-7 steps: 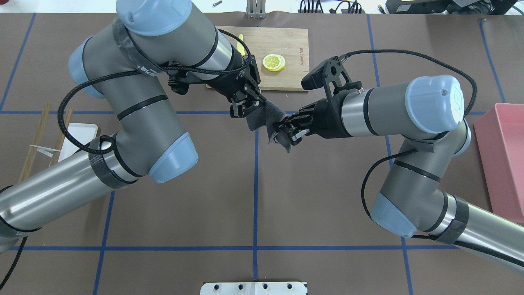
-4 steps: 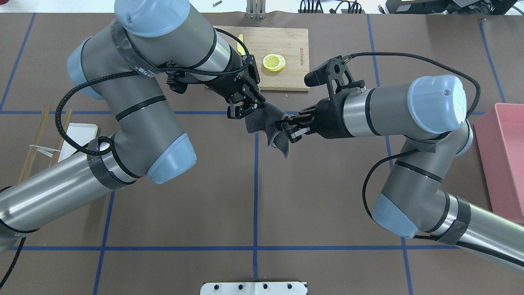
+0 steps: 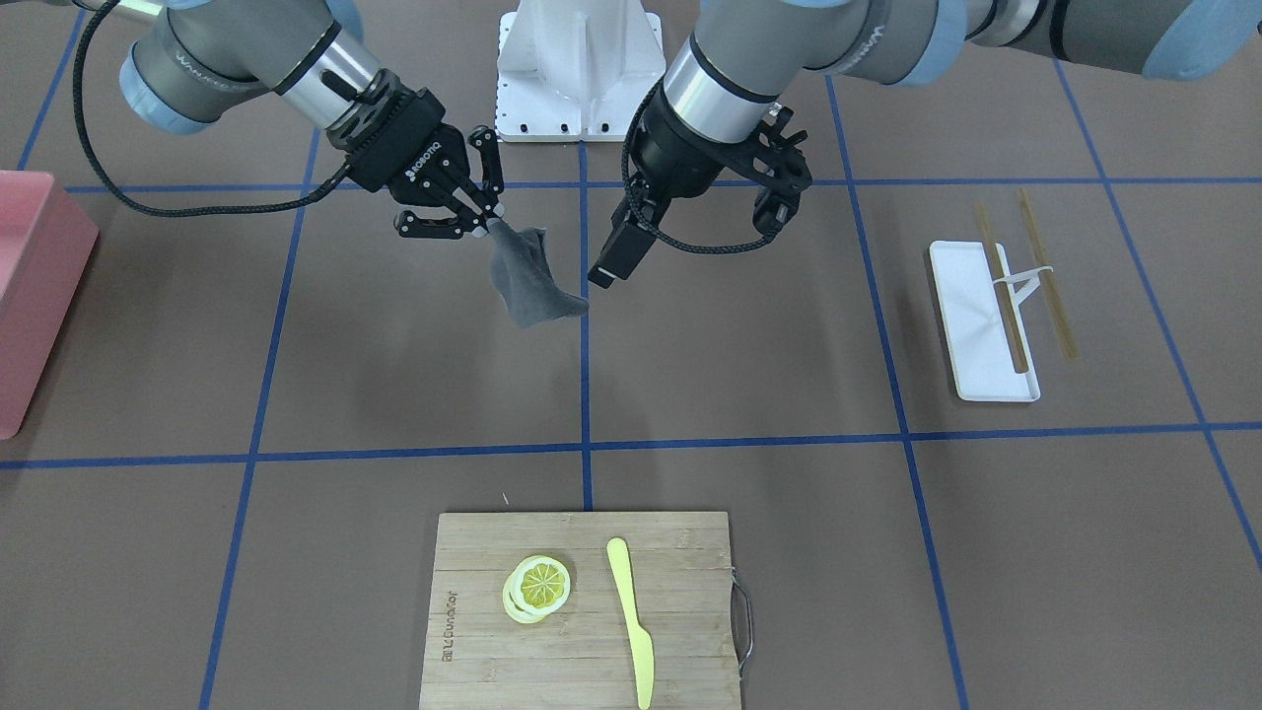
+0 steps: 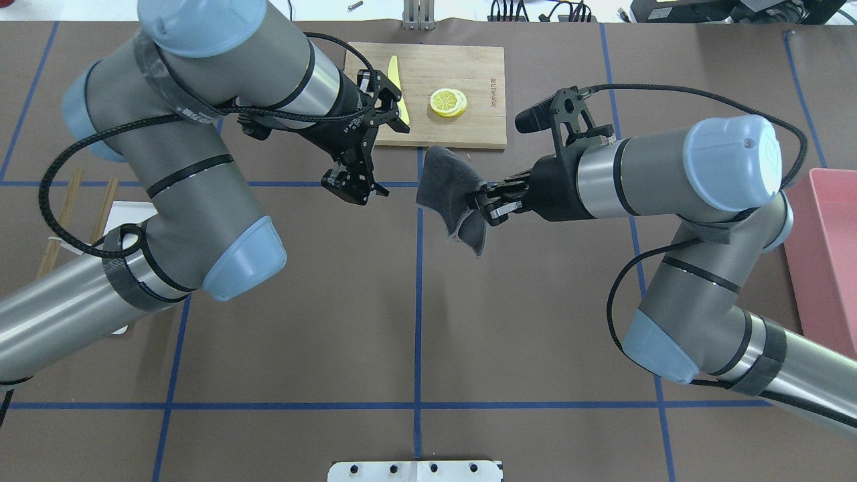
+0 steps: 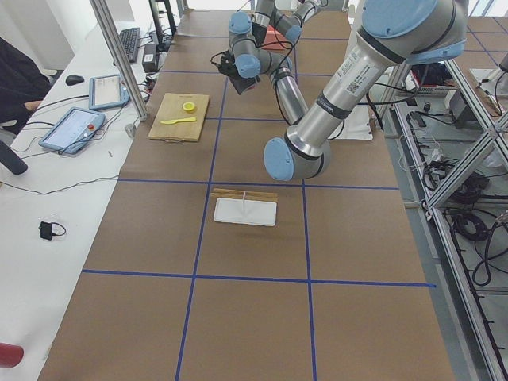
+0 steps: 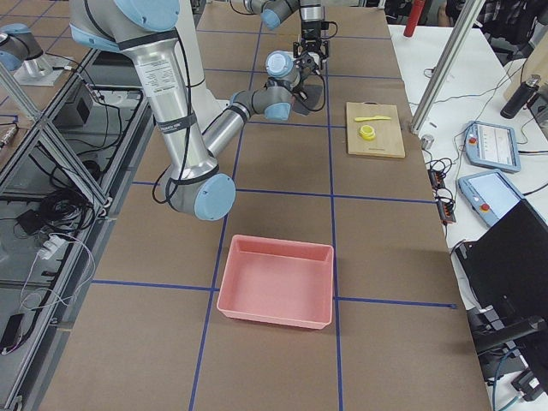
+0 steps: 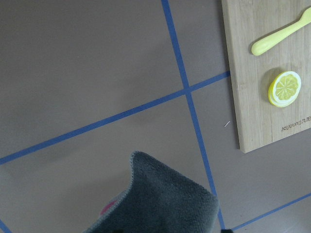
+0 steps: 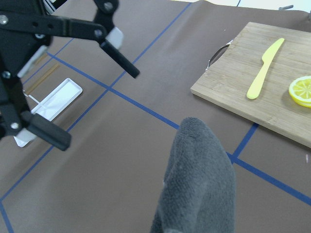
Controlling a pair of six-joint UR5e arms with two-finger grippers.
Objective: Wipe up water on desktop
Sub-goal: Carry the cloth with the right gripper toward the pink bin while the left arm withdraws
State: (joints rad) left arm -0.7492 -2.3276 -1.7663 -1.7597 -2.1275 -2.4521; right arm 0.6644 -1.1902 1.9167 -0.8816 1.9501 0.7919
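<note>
pinching the grey cloth (image 4: pixel 447 191), right claw (image 4: pixel 481 204) dangles it long-side down; left claw (image 4: pixel 394 161) gapes.

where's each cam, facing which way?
Front-facing: across desktop, facing base; both arms, right claw gripping cloth.
Overhead: behind shoulders, looking down; both arms, left claw open.
Left exterior: table end; left arm nearest.
Right exterior: opposite end; right arm nearest.
Left wrist: down onto cloth, cutting board; no claw clear.
Right wrist: over cloth toward left claw.
All share cutting board.
</note>
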